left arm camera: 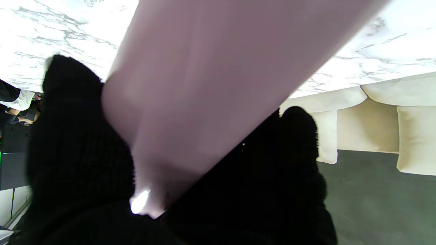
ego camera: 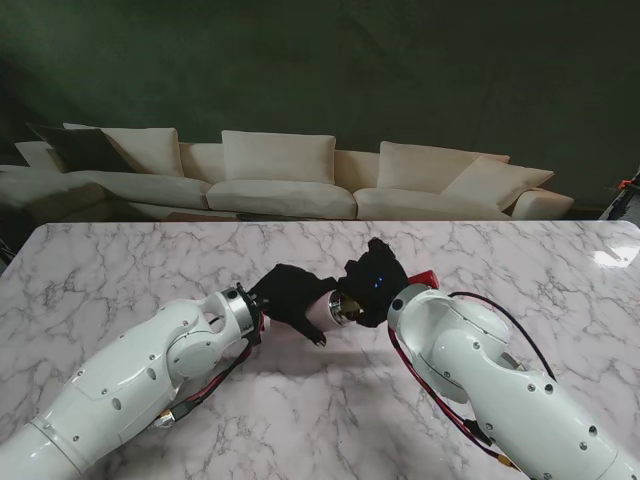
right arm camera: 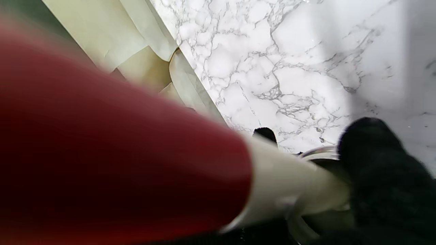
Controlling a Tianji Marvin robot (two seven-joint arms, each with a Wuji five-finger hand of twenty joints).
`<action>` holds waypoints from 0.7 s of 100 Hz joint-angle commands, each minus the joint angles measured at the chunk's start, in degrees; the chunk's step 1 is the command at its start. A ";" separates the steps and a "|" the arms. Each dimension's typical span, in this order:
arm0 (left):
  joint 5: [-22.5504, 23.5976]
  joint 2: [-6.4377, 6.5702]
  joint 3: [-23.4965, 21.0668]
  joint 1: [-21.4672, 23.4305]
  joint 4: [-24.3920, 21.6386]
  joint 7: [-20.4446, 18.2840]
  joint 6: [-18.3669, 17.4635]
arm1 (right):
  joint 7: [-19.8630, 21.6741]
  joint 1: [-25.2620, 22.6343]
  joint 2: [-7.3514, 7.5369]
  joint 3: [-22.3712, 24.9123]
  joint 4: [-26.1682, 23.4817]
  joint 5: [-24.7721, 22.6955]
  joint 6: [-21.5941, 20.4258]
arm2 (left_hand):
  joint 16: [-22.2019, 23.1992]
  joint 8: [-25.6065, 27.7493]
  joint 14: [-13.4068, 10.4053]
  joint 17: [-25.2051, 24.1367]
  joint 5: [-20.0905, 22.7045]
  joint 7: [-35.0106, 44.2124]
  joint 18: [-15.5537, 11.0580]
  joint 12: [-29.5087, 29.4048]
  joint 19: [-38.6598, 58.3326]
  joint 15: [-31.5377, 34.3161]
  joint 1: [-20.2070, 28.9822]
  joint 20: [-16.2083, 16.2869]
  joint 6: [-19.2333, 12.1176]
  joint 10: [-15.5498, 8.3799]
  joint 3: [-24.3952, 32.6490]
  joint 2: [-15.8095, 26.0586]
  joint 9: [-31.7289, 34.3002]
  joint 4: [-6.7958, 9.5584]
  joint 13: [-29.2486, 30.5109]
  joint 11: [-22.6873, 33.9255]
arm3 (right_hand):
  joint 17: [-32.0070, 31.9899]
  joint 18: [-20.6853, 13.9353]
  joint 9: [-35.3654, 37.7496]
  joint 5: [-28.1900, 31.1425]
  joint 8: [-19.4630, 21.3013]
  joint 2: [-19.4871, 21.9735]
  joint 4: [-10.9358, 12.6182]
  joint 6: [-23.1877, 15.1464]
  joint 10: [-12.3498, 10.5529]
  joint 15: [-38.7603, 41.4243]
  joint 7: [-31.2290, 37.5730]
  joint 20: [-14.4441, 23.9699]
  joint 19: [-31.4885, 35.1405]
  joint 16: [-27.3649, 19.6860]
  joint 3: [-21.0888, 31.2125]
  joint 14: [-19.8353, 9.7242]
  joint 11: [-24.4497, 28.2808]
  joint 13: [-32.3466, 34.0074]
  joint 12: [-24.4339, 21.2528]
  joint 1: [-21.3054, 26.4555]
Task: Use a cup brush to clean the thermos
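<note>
Both hands meet at the middle of the marble surface [ego camera: 120,270], and everything here turns on one line — the thermos's long axis. The left hand [ego camera: 285,293] is wrapped around the pale pink thermos [ego camera: 322,311], fingers [left arm camera: 78,143] curled round its body, holding it off the surface and tipped sideways so its metal mouth [ego camera: 347,309] faces roughly three o'clock in the stand's view, straight toward the right hand [ego camera: 375,285]. That right hand is closed on the cup brush handle [right arm camera: 112,173], red grip tapering to a white neck [right arm camera: 289,190], and the red butt end [ego camera: 424,278] pokes out at about two o'clock behind the glove. From the right wrist, the white neck runs toward the shiny rim [right arm camera: 318,151], with one black finger [right arm camera: 378,170] close alongside. The brush head itself can't be made out; judging by the neck reaching the rim, it's likely at or inside the opening. So the brush shaft and the thermos lie nearly end to end along the three-to-nine line, and the right hand is the one to travel — any scrubbing stroke would want to stay on that axis, or the neck will bind on the rim. A cream sofa [ego camera: 280,175] sits beyond the surface at twelve o'clock.
</note>
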 commanded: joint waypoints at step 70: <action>1.98 0.04 -2.60 1.04 -0.80 0.86 -1.26 | -11.11 -11.21 0.61 13.94 -8.14 -3.78 -5.32 | 5.41 0.83 -7.96 0.93 1.98 5.52 -10.89 1.33 2.15 11.99 24.26 1.09 -13.30 -3.48 19.39 16.63 0.19 2.64 4.89 2.45 | -13.08 4.54 -19.48 -14.31 -3.83 -2.24 0.79 7.44 5.57 -19.51 -7.98 -14.99 -12.87 -17.74 -2.92 5.37 -9.51 -15.27 -13.79 -2.51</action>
